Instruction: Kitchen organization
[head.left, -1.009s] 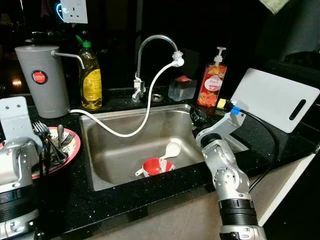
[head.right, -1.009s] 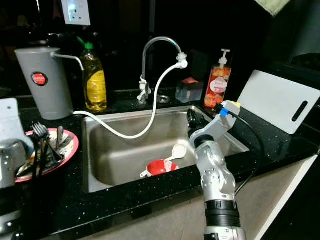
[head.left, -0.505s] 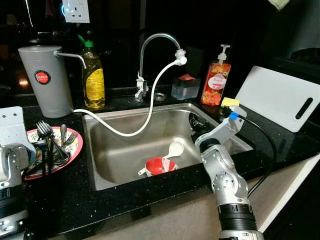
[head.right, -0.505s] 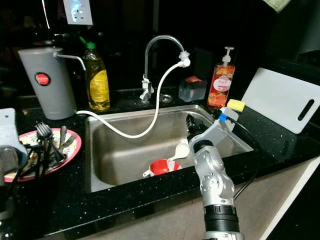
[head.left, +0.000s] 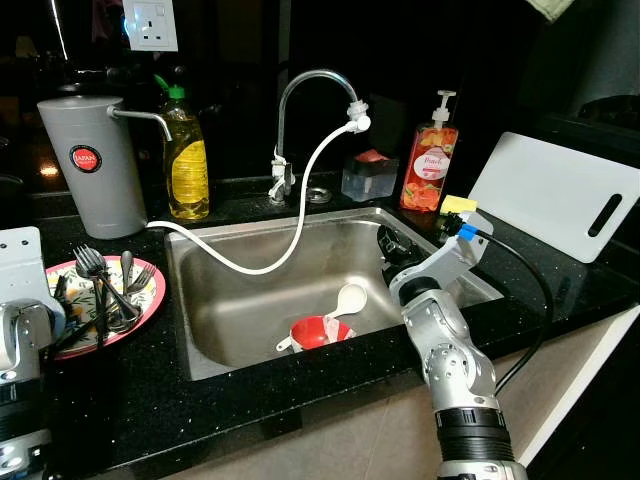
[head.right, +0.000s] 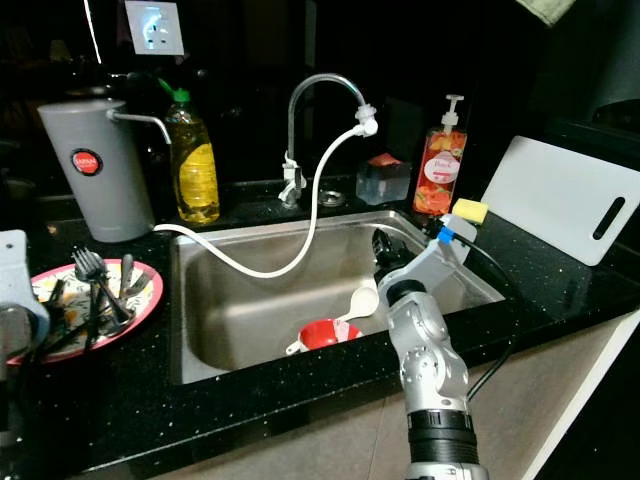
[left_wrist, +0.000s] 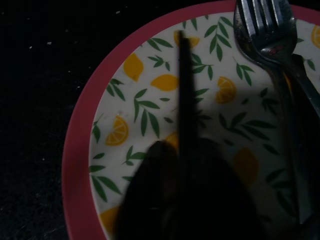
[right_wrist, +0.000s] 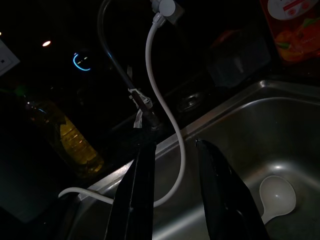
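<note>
A pink-rimmed plate (head.left: 146, 296) with a lemon print lies on the black counter left of the sink and carries several forks (head.left: 92, 264). My left gripper (left_wrist: 182, 145) hovers over this plate (left_wrist: 75, 165), shut on a thin black stick (left_wrist: 183, 90), beside a fork (left_wrist: 265, 30). In the steel sink (head.left: 240, 235) lie a red bowl (head.left: 312, 333) and a white ladle (head.left: 347, 298). My right gripper (head.left: 388, 240) hangs over the sink's right side, open and empty, fingers (right_wrist: 142, 180) aimed toward the tap.
Tap (head.left: 300, 85) with a white hose (head.left: 300, 215) running across the sink to the grey jug. A grey jug (head.left: 88, 165) and yellow soap bottle (head.left: 186, 160) stand at the back left. A red pump bottle (head.left: 425, 160), yellow sponge (head.left: 458, 205) and white cutting board (head.left: 560, 195) are on the right.
The head view has shifted slightly. My right gripper has dipped a little lower over the sink. The left arm has sunk toward the picture's lower left corner.
</note>
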